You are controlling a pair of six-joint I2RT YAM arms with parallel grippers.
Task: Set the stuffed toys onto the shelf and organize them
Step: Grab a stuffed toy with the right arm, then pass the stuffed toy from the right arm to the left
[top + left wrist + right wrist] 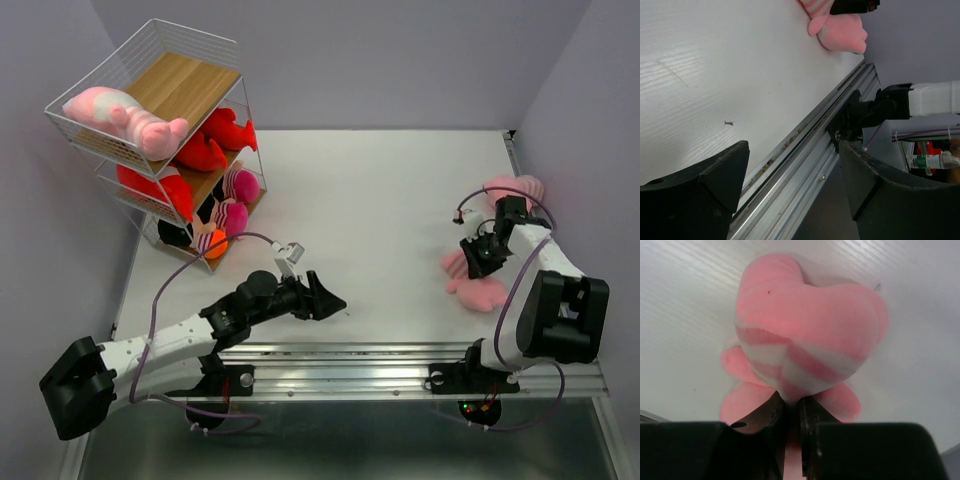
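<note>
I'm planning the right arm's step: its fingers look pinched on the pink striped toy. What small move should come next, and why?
Probably a short lift straight up. The right gripper is shut on the pink striped toy, which lies on the table, far from the shelf. Raising it clears the surface before the carry left.

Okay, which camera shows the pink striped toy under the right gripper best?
The right wrist view: the pink striped toy fills the frame, stripes clear, the right gripper pinching it. The top view shows it partly hidden under the arm; the left wrist catches it only at its top edge.
</note>
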